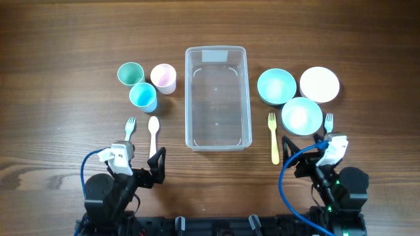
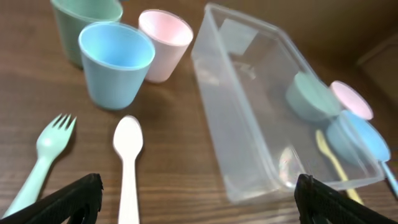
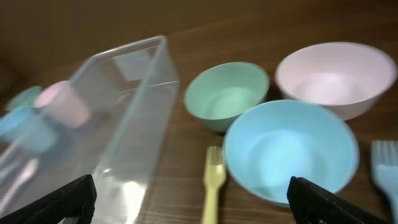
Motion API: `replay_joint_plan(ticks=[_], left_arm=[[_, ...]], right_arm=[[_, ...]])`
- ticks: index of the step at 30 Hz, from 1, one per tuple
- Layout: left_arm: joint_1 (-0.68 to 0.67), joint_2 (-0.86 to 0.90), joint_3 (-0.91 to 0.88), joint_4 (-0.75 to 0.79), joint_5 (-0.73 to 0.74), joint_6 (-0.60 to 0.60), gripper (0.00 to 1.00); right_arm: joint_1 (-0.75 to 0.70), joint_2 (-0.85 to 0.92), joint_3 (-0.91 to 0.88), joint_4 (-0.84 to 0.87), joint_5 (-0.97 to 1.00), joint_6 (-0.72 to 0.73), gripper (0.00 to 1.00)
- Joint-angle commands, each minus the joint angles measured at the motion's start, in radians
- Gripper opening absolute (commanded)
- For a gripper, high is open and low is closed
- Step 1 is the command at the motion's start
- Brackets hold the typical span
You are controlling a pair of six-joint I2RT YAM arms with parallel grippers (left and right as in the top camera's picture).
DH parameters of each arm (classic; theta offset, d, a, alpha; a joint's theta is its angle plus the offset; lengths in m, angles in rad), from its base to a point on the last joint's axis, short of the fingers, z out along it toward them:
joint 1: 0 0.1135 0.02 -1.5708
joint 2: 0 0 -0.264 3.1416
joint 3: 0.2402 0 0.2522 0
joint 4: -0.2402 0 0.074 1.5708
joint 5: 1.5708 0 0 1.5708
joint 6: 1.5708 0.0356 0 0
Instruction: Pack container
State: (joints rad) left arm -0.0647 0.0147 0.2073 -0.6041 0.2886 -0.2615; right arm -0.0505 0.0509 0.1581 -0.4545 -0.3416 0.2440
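Observation:
The clear plastic container [image 1: 217,97] stands empty at the table's middle; it also shows in the left wrist view [image 2: 273,106] and the right wrist view [image 3: 112,124]. My left gripper [image 1: 152,169] is open and empty near the front edge, in front of a white spoon [image 1: 153,134] and a green fork [image 1: 129,127]. In the left wrist view the gripper [image 2: 198,200] has the spoon [image 2: 128,163] between its fingertips' span. My right gripper [image 1: 308,165] is open and empty, to the right of a yellow fork [image 1: 273,136]. In the right wrist view this gripper [image 3: 189,200] faces the fork [image 3: 213,180].
Green [image 1: 130,73], pink [image 1: 163,77] and blue [image 1: 143,96] cups stand left of the container. Green [image 1: 276,86], pink [image 1: 319,84] and blue [image 1: 302,115] bowls sit right of it, with a blue fork [image 1: 328,122] beside them.

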Motion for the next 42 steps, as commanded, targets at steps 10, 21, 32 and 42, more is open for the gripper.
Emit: replay_joint_plan(ticks=[10,21,32,42], left_arm=[[-0.005,0.884,0.686,-0.117,-0.079,0.100,1.00],[-0.005,1.511,1.351,-0.566,-0.108,0.229,1.00],[-0.005,1.533,1.350,-0.567,-0.108,0.229,1.00],[-0.005,1.533,1.350,-0.558,-0.107,0.228,1.00]], right_arm=[[-0.004,0.831,0.727,-0.311,-0.007,-0.035,1.00],[-0.004,1.225,1.091,-0.466,0.109,-0.035,1.00],[-0.004,1.602,1.090,-0.608,0.417,0.094,0.94],[-0.015,1.617,1.032,-0.561,0.385,0.098,0.95]])
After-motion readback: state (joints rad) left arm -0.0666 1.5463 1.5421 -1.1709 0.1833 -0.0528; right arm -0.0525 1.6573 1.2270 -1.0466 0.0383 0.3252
